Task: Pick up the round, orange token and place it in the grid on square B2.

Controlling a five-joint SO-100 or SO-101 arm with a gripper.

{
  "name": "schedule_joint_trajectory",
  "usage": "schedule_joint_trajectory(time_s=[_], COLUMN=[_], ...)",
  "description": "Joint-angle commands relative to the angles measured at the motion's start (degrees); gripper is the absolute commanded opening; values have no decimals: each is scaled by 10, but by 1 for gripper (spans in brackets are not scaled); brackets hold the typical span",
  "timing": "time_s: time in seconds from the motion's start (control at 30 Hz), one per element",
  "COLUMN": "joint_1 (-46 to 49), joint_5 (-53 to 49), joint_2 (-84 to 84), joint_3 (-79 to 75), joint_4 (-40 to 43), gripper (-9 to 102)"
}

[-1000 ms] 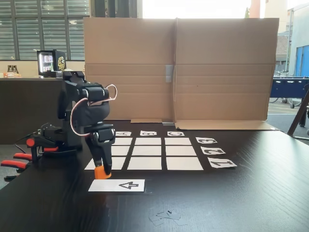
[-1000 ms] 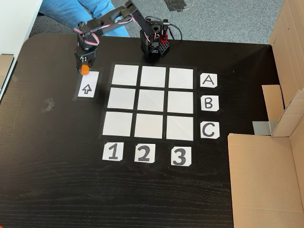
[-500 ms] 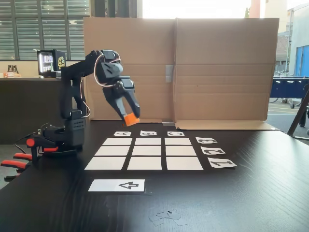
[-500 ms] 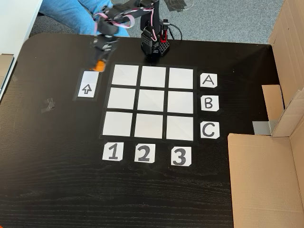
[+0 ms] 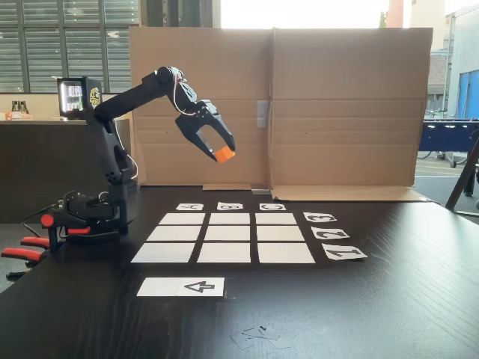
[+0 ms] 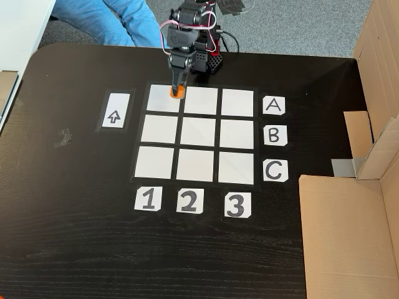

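Note:
The round, orange token [image 5: 224,155] [image 6: 177,93] hangs high in the air, pinched at the tip of my black gripper [image 5: 222,153] [image 6: 177,91], which is shut on it. Seen from the front, it floats well above the grid [image 5: 224,239]. From above, it lines up with the gap between the first two cells of row A of the grid [image 6: 196,134]. Square B2 [image 5: 229,232] [image 6: 199,133] lies bare and white at the centre of the nine cells.
A white strip with a black arrow [image 5: 181,286] [image 6: 116,111] lies beside the grid. Letter cards A [image 6: 273,104], B, C and number cards 1, 2, 3 [image 6: 189,201] edge it. A cardboard wall [image 5: 277,105] stands behind. The arm's base [image 6: 202,59] is clamped at the table's edge.
The arm has lifted the token off the arrow strip, raised it high and swung it toward the grid's row A.

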Motion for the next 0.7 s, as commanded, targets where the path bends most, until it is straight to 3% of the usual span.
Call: schedule_joint_trajectory(time_s=[0.0, 0.67], joint_1=[-11, -76], joint_5=[10, 76], joint_2=[12, -131], joint_3=[51, 178], joint_4=[-31, -188], gripper=[-1, -1])
